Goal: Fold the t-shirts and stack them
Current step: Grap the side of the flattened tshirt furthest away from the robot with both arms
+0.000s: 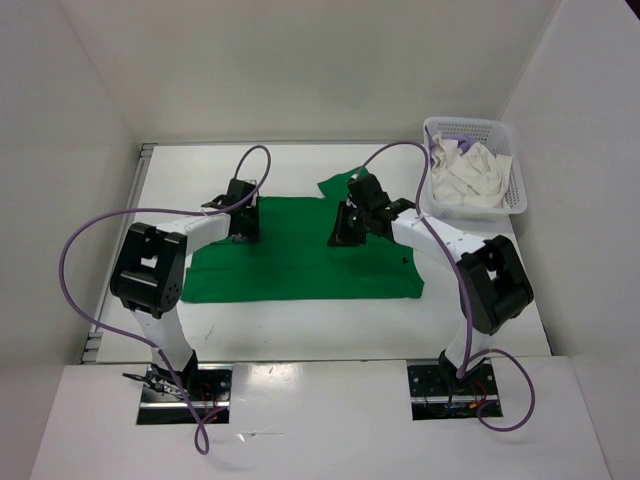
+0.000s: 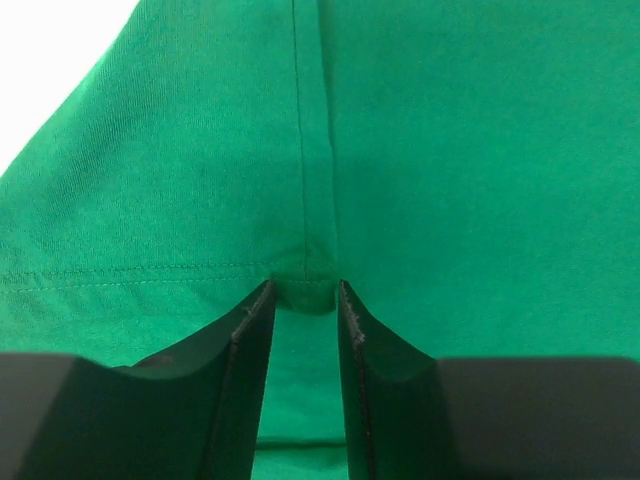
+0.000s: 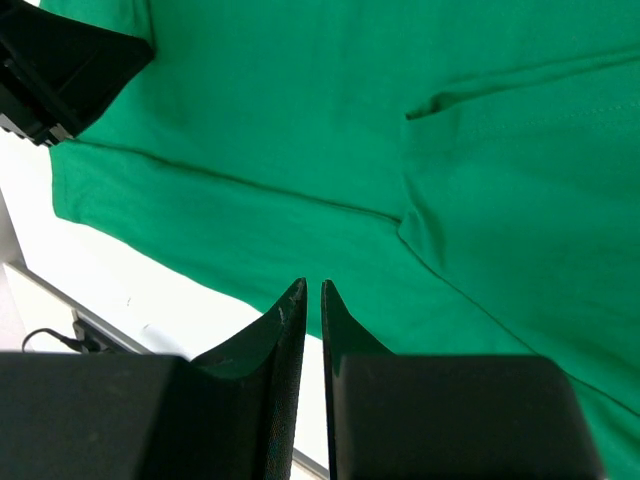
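Top view: bright green cotton t-shirt [image 1: 300,262] lies spread flat on the white table [image 1: 300,335], mid-table, already partly folded. The left gripper [image 1: 242,226] and right gripper [image 1: 343,236] both sit over its far half. The white plastic lattice basket [image 1: 470,123] at far right holds the crumpled white t-shirt [image 1: 470,178] and a bit of pale lavender t-shirt [image 1: 446,144].

Left wrist view: left gripper [image 2: 305,290] jaws are closing around a small pucker of green cloth [image 2: 450,150] where the seam meets the stitched hem.

Right wrist view: right gripper [image 3: 311,286] jaws are clenched to a thin slit with nothing in them, above the shirt edge [image 3: 300,120].

Risk: the pinch may be shallow and may slip on lifting. With only one side held, the fold would likely drag skewed.
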You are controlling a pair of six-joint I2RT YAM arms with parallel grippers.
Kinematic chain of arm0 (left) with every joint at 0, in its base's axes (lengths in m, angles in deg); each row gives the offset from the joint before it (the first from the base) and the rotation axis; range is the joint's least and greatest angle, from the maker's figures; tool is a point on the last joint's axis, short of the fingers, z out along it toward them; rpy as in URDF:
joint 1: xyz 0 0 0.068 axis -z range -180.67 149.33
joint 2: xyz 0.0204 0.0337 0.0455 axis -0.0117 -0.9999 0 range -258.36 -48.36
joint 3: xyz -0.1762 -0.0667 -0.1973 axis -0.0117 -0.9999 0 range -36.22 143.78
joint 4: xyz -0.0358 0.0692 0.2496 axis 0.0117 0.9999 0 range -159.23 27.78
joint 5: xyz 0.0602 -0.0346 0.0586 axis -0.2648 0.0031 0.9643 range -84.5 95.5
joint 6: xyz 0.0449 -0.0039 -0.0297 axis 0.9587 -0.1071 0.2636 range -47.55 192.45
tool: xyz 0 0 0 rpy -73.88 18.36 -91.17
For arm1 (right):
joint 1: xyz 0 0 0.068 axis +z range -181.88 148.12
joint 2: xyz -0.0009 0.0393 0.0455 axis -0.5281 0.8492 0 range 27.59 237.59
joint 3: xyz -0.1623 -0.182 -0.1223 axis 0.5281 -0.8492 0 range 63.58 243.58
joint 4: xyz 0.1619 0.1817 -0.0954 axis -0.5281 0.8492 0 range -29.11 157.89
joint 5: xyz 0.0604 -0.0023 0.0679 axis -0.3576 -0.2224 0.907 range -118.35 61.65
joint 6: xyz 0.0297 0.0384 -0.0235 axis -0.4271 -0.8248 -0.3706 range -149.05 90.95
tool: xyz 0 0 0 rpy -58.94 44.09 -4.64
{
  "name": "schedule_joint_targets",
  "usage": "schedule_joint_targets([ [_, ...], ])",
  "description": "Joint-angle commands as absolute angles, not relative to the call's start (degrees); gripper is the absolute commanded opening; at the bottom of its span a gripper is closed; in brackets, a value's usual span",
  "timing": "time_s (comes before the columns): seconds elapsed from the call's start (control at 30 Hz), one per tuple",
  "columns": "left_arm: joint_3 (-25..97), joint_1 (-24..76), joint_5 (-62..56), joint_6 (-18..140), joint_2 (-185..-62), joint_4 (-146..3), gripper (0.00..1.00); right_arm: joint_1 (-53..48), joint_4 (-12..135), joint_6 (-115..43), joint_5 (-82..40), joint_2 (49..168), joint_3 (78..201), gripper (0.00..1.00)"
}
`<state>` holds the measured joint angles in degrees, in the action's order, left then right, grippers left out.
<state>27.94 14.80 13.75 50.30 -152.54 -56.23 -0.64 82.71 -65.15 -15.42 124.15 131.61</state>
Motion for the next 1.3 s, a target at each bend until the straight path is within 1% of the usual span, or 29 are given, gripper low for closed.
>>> schedule_joint_targets([
  [0.0, 29.87, 14.71, 13.76, 52.24, -152.95, -56.39, 0.38, -1.29, 80.84, -64.21, -15.25, 121.20, 130.90, 0.16],
  [0.23, 29.78, 14.71, 13.15, 51.72, -153.47, -56.92, 0.37, -1.29, 80.31, -64.21, -15.25, 121.20, 130.90, 0.16],
  [0.37, 30.31, 14.71, 14.29, 51.71, -152.95, -56.92, 0.26, -1.29, 80.31, -64.21, -15.25, 121.20, 130.90, 0.16],
  [0.57, 30.31, 14.71, 14.82, 51.71, -151.63, -57.45, 0.16, -1.82, 80.31, -64.21, -15.25, 122.25, 131.52, 0.16],
  [0.67, 31.36, 14.71, 14.82, 51.71, -151.63, -56.92, 0.12, -2.52, 81.01, -63.07, -15.25, 123.65, 134.41, 0.16],
  [0.7, 31.97, 14.71, 14.82, 51.71, -150.93, -56.92, 0.12, -3.31, 81.02, -63.07, -15.25, 124.18, 136.42, 0.16],
  [0.73, 31.98, 14.71, 14.82, 51.71, -150.14, -56.31, 0.12, -3.84, 81.54, -62.37, -15.95, 124.80, 137.49, 0.20],
  [0.77, 32.85, 14.71, 14.82, 51.71, -149.61, -55.78, 0.11, -4.54, 81.54, -61.75, -15.95, 126.28, 138.71, 0.21],
  [0.87, 35.14, 14.71, 15.34, 51.71, -148.29, -54.73, 0.11, -7.70, 82.07, -61.04, -18.92, 130.49, 145.73, 0.23],
  [0.9, 35.84, 14.71, 15.35, 52.23, -148.29, -54.72, 0.09, -9.10, 82.07, -60.17, -19.99, 131.82, 147.32, 0.25],
  [0.93, 37.15, 14.71, 15.35, 52.24, -148.29, -54.20, 0.09, -9.73, 82.59, -59.21, -20.87, 133.05, 148.73, 0.28],
  [1.0, 38.30, 13.92, 15.35, 52.24, -148.29, -54.20, 0.09, -10.96, 82.60, -57.71, -24.03, 137.00, 152.95, 0.32],
  [1.07, 40.14, 12.52, 15.35, 52.24, -149.61, -53.67, 0.09, -12.80, 83.12, -57.18, -26.05, 140.17, 158.11, 0.34],
  [1.13, 40.85, 11.20, 15.35, 52.24, -151.18, -53.15, 0.09, -14.55, 83.65, -56.13, -27.64, 145.18, 161.82, 0.34],
  [1.2, 41.64, 9.62, 15.35, 52.24, -152.06, -53.14, 0.09, -15.17, 85.14, -55.43, -29.74, 149.91, 167.54, 0.38],
  [1.27, 42.35, 9.09, 15.35, 52.24, -152.77, -53.14, 0.09, -15.18, 86.90, -54.19, -31.85, 153.00, 173.16, 0.39],
])
